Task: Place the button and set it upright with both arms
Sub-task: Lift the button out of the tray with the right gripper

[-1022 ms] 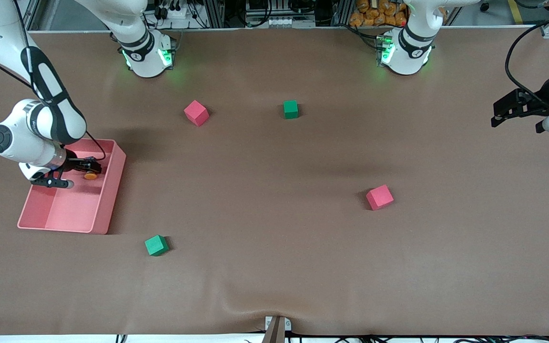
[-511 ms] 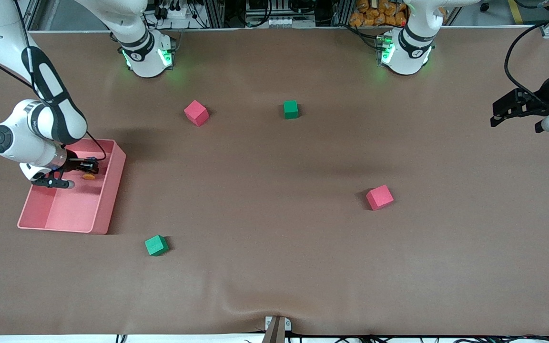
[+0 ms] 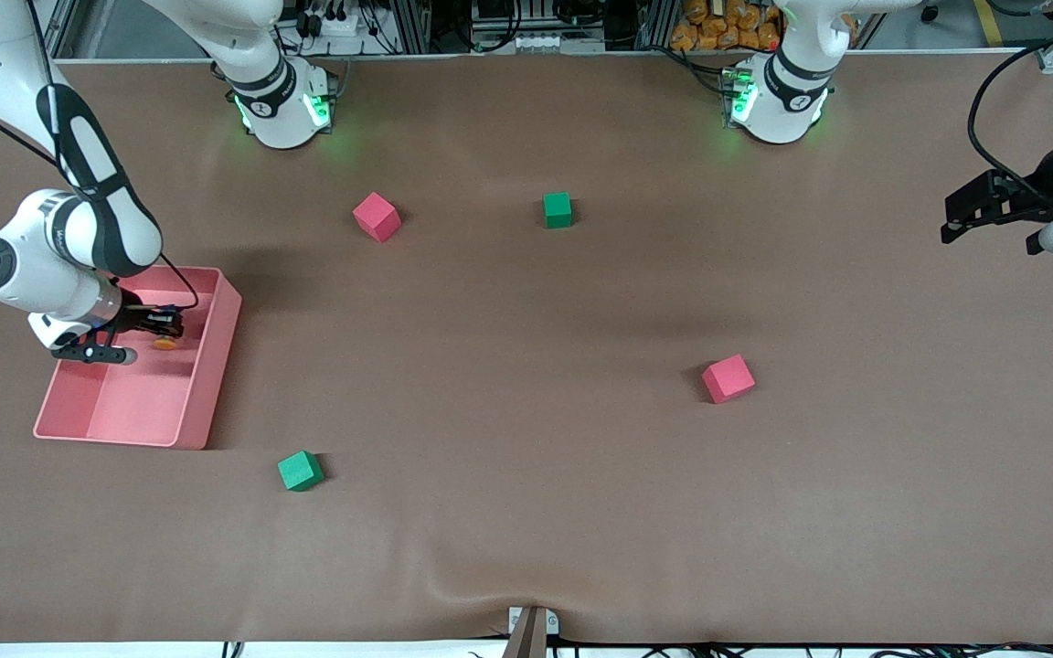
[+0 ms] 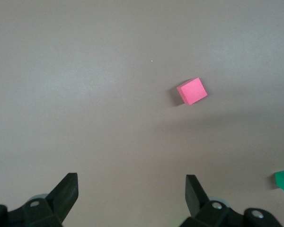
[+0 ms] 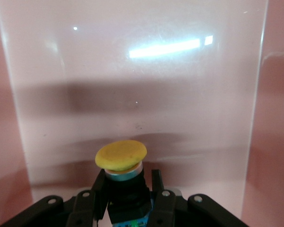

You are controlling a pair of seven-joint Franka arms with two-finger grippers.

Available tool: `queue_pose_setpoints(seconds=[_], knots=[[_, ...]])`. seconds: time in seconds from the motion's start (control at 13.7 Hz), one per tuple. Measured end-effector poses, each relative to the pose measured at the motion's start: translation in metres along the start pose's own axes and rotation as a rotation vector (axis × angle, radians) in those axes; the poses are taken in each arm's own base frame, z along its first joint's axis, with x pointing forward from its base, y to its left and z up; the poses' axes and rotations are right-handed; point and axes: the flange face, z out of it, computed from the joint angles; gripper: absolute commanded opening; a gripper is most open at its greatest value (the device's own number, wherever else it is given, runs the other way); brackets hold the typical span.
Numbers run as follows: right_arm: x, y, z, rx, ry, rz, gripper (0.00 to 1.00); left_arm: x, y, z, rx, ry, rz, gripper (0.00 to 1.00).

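Button (image 5: 121,158), round domed cap, pinched in right hand (image 5: 128,191) over glossy pink bin (image 3: 207,366); left hand (image 4: 130,191) wide open.

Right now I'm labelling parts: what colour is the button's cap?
Yellow-orange; the button shows best in the right wrist view, gripped in the right tool.

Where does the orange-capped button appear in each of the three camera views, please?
Front view: button inside the pink bin, in the right gripper.
Right wrist view: button gripped between the black fingers, low in the middle.
Left wrist view: not in it.
Shared landmark: the pink bin.
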Motion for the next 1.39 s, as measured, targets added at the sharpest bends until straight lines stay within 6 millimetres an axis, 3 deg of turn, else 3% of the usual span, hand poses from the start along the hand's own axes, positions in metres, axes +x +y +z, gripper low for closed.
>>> queue_pose_setpoints(seconds=[0.36, 0.66, 1.09, 1.39], knots=[[0.018, -0.01, -0.074, 0.015, -0.078, -0.044, 0.23, -0.001, -0.001, 0.001, -0.001, -0.006, -0.002, 1.0], [0.04, -0.063, -0.126, 0.004, -0.1, -0.142, 0.24, -0.001, 0.002, 0.001, -0.001, -0.008, 0.003, 1.0], [0.065, -0.2, -0.187, -0.034, 0.002, -0.363, 0.24, -0.001, 0.003, 0.001, -0.001, -0.008, 0.005, 1.0], [0.068, -0.285, -0.208, -0.029, 0.061, -0.432, 0.24, -0.001, 0.003, 0.001, -0.001, -0.012, 0.005, 1.0]])
